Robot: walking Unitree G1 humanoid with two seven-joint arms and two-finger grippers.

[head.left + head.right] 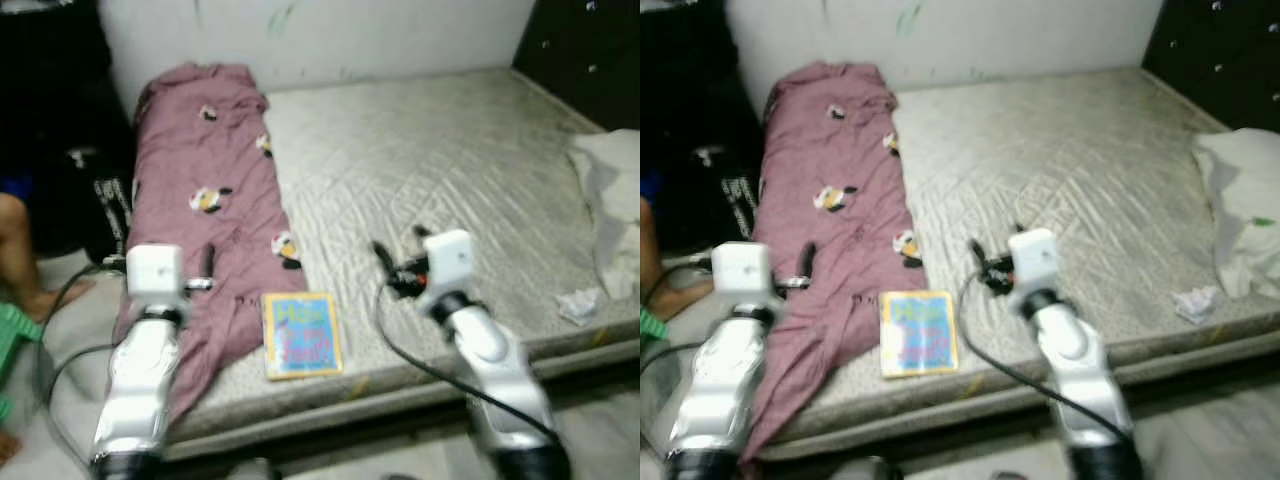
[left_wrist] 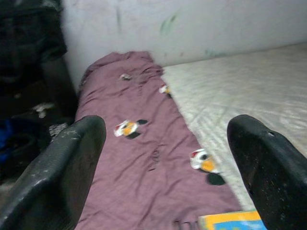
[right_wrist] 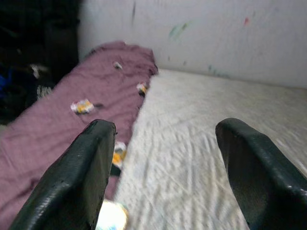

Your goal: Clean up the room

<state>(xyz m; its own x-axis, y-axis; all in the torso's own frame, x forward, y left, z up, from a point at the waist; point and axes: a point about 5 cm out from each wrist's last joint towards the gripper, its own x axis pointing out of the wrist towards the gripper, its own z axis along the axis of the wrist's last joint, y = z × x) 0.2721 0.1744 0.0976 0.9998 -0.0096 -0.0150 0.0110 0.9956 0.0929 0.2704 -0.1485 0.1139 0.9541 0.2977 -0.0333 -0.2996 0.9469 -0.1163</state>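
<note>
A mauve blanket (image 1: 205, 190) with small printed figures lies along the left side of the bare grey mattress (image 1: 440, 160), one end hanging over the front edge. A yellow and blue book (image 1: 300, 334) lies flat near the mattress's front edge, just right of the blanket. My left gripper (image 2: 163, 163) is open and hovers over the blanket's near end, with the book's corner just below it. My right gripper (image 3: 165, 158) is also open, held above the bare mattress to the right of the book. Neither holds anything.
A crumpled white paper (image 1: 578, 303) lies at the mattress's front right corner, beside a white cloth (image 1: 615, 200). A person's leg (image 1: 20, 255) and a green stool (image 1: 15, 335) are at the far left, next to a dark bag (image 1: 105, 205). A pale wall runs behind the bed.
</note>
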